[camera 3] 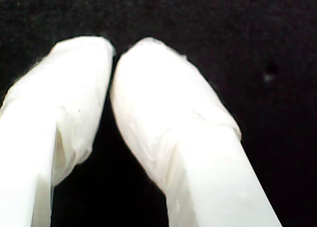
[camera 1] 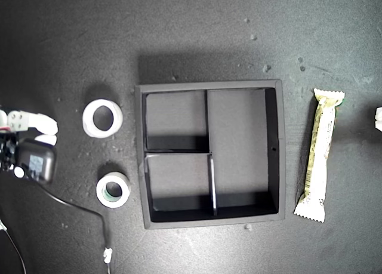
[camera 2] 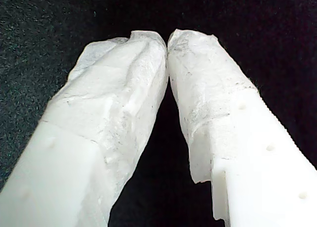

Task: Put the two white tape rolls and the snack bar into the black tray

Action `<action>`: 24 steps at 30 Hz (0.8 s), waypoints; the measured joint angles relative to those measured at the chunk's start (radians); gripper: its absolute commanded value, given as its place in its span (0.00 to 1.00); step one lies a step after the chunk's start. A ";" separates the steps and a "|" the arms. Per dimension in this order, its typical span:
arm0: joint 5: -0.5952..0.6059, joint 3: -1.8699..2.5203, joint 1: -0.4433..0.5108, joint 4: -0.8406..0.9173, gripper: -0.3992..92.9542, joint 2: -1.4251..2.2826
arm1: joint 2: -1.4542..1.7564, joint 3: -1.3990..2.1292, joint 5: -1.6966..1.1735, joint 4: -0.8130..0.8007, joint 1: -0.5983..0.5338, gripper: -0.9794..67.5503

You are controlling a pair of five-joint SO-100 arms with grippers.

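The dark bench (camera 1: 197, 29) carried everything, and nothing had yet gone into the black tray (camera 1: 282, 148), which sat square at its centre with one long compartment and two small ones showing bare. The snack bar (camera 1: 320, 154) lay just off the tray's side toward the exterior view's right, apart from it, its long axis running parallel to that wall. On the opposite side, toward the exterior view's left, the all-white tape roll (camera 1: 102, 118) and the tape roll with the greenish core (camera 1: 113, 190) lay flat, one beyond the other, both near the tray but not touching it. An arm showed at the exterior view's left edge, close beside the rolls; a sliver of white at the right edge was too small to name. Which arm was mine to call first I could not tell. My first hand (camera 2: 167, 41) had its padded tips pressed together on nothing; my second hand (camera 3: 113, 56) likewise, over bare bench.
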 measured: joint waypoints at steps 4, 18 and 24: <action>-0.051 0.000 0.020 0.000 0.00 0.000 | 0.000 0.000 0.000 0.000 -0.002 0.01; -0.173 0.000 0.221 -0.083 0.01 0.000 | -0.009 0.000 0.000 -0.620 0.089 0.01; -0.098 -0.009 0.264 -0.273 0.14 0.000 | -0.009 0.000 0.077 -0.778 0.080 0.01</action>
